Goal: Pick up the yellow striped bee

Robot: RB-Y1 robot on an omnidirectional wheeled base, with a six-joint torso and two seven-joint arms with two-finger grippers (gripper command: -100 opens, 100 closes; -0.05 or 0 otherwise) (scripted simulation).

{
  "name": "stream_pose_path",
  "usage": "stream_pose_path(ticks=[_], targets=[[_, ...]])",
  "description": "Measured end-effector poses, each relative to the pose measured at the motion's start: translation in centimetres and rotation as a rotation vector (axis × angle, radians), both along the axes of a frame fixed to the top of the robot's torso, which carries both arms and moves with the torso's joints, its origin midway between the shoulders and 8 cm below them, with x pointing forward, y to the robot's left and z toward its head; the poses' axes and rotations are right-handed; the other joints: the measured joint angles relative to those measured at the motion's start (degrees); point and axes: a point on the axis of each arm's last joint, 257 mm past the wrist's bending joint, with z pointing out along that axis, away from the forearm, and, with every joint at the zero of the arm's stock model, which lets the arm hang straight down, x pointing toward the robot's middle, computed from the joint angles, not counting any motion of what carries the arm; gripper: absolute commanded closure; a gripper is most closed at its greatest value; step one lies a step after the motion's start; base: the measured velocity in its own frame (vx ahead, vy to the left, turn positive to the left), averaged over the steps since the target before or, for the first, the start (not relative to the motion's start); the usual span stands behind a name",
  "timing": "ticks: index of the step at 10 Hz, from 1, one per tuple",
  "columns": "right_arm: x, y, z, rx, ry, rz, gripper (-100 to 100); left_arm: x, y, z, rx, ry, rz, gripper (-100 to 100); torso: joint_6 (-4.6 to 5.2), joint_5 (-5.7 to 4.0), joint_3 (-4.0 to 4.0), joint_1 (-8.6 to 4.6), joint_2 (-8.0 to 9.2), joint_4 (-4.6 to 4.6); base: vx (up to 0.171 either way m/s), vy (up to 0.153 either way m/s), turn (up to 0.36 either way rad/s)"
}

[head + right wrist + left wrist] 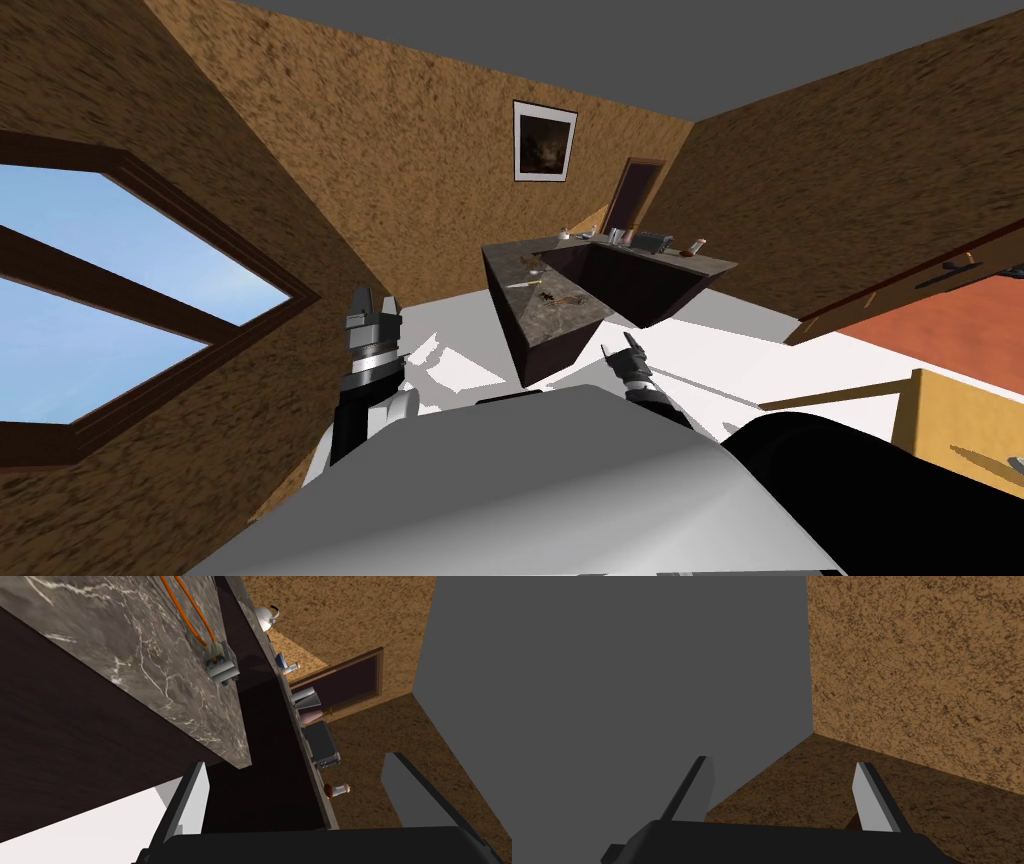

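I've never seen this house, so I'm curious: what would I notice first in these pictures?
Probably the big window full of blue sky on the robot's left, set in a speckled brown wall. Straight ahead stands a dark counter with a grey marbled top. In front of the open right pincer, a grey gadget with bright orange cords lies on that top.

White floor (450, 320) lies open before the marble-topped counter (560, 350).
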Motion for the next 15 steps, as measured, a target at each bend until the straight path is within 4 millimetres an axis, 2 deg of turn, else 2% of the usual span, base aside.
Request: stream_pose_path(ticks=[2, 3, 6, 9, 10, 11, 13, 14, 15], targets=[[-2.6, -2.2, -2.9, 0.055, 0.076, -0.04, -100, 0.0, 0.0, 0.0, 0.0, 0.0, 0.0, 0, 0.0, -0.01, -0.03, -0.02, -0.04, -0.02, 0.023, 0.127, -0.025], [-2.8, -2.5, -3.2, 0.074, 0.078, -0.05, -100, 0.0, 0.0, 0.0, 0.0, 0.0, 0.0, 0, -0.01, -0.06, 0.02, -0.33, 0.04, 0.0, 0.044, 0.143, -0.047], [-6.6, -5.5, -6.7, 0.151, 0.195, -0.118, -100, 0.0, 0.0, 0.0, 0.0, 0.0, 0.0, 0, 0.01, -0.02, -0.03, -0.06, -0.06, -0.02, 0.049, 0.155, -0.045], [-9.6, -7.1, -8.6, 0.223, 0.262, -0.179, -100, 0.0, 0.0, 0.0, 0.0, 0.0, 0.0, 0, 0.01, -0.06, -0.05, -0.18, -0.08, -0.02, 0.052, 0.117, -0.028], [-10.8, -8.6, -9.4, 0.244, 0.293, -0.199, -100, 0.0, 0.0, 0.0, 0.0, 0.0, 0.0, 0, -0.01, -0.04, -0.08, -0.23, -0.14, -0.03, 0.041, 0.064, -0.005], [-11.3, -9.1, -9.7, 0.266, 0.293, -0.214, -100, 0.0, 0.0, 0.0, 0.0, 0.0, 0.0, 0, -0.02, -0.09, -0.06, -0.44, -0.09, -0.02, 0.077, 0.138, -0.027], [-14.5, -10.6, -11.4, 0.315, 0.357, -0.267, -100, 0.0, 0.0, 0.0, 0.0, 0.0, 0.0, 0, -0.02, -0.04, -0.12, -0.19, -0.19, -0.05, 0.06, 0.107, -0.026], [-14.8, -10.9, -11.6, 0.334, 0.355, -0.281, -100, 0.0, 0.0, 0.0, 0.0, 0.0, 0.0, 0, -0.03, -0.08, -0.07, -0.43, -0.1, -0.03, 0.082, 0.122, -0.021], [-17.0, -11.8, -12.5, 0.353, 0.398, -0.311, -100, 0.0, 0.0, 0.0, 0.0, 0.0, 0.0, 0, 0.0, -0.07, -0.1, -0.29, -0.18, -0.04, 0.09, 0.119, -0.038]])
